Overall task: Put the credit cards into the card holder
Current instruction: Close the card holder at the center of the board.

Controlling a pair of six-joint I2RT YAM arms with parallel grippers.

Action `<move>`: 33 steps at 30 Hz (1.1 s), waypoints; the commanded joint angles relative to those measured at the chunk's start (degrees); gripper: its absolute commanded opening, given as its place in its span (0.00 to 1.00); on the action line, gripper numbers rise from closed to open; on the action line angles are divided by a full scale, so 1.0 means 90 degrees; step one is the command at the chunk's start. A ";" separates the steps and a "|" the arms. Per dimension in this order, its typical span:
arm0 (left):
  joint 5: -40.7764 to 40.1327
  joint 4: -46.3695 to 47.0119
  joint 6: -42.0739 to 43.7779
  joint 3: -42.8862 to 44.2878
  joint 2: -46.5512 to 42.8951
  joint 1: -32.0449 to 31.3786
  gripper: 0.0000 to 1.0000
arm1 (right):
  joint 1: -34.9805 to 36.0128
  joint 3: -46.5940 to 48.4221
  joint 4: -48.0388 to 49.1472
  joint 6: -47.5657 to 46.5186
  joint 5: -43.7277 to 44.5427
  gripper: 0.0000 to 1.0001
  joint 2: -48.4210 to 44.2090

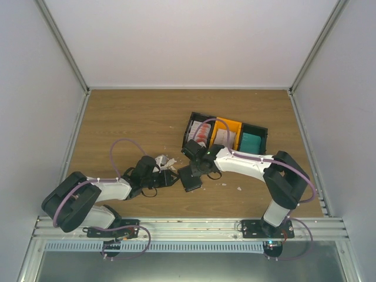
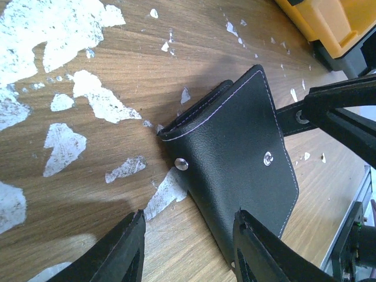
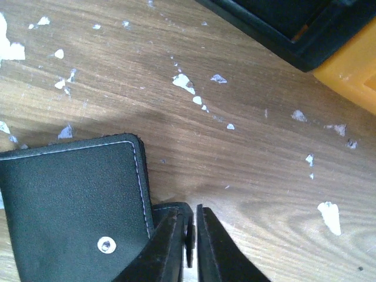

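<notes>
Top external view had the card holder (image 1: 191, 181) lying folded shut on the wooden table (image 1: 129, 123), between my two grippers and on the near side of a row of three trays. The credit cards (image 1: 201, 135) sat in those trays: red-and-white ones in the black tray (image 1: 192, 124), whitish ones in the orange tray (image 1: 229, 122), teal ones in the second black tray (image 1: 264, 131). My right gripper (image 3: 189, 226) was pinched almost closed on the holder's thin strap (image 2: 292, 119). My left gripper (image 2: 189, 235) stood with its jaws apart and gripped nothing. One finger (image 2: 258, 252) overlapped the holder's near corner, and I could not tell whether it touched. The other was clear of it above bare wood. White scraps (image 2: 94, 97) flecked the table beside the holder.
</notes>
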 commanded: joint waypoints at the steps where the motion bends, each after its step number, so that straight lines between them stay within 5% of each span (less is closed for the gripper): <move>1: -0.0030 0.0175 0.0063 -0.0040 0.0086 -0.0020 0.42 | 0.0023 -0.0071 0.0038 0.0159 0.0127 0.03 -0.0067; 15: 0.0059 0.0218 0.0031 0.0023 0.0180 -0.0020 0.43 | -0.0118 -0.0523 0.1028 -0.0337 -0.0755 0.00 -0.0613; 23: 0.0274 0.0358 0.0023 0.0193 0.0660 -0.0020 0.31 | -0.0153 -0.0787 0.1483 -0.0770 -0.1320 0.00 -0.0650; 33: 0.0415 0.0533 0.0023 0.0233 0.0885 -0.0020 0.27 | -0.0173 -0.0882 0.1737 -0.0999 -0.1689 0.00 -0.0433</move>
